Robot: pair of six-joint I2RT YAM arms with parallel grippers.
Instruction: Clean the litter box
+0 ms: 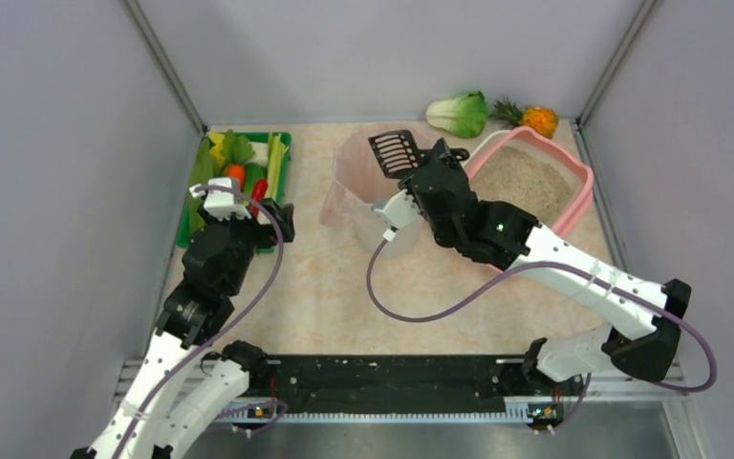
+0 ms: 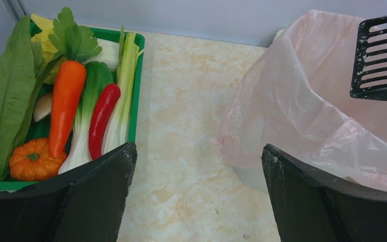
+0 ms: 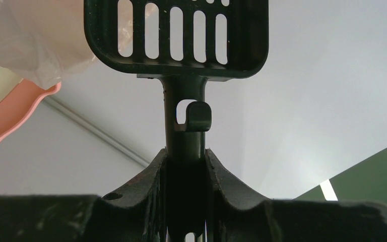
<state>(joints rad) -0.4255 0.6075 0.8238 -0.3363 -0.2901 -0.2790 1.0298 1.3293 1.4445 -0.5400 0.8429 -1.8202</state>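
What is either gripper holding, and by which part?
The right gripper clamps the black slotted litter scoop by its handle. The left gripper is open, holding nothing.

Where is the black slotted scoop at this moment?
In the top view the scoop is near the back centre, held by the right gripper over the pink-lined bin, just left of the litter box.

My left arm (image 1: 212, 268) and right arm (image 1: 573, 273) are white shells with black joints, rising from the black base rail (image 1: 392, 382). A purple cable (image 1: 420, 314) loops from each toward that rail. My jaws are matte black and dust-scuffed.
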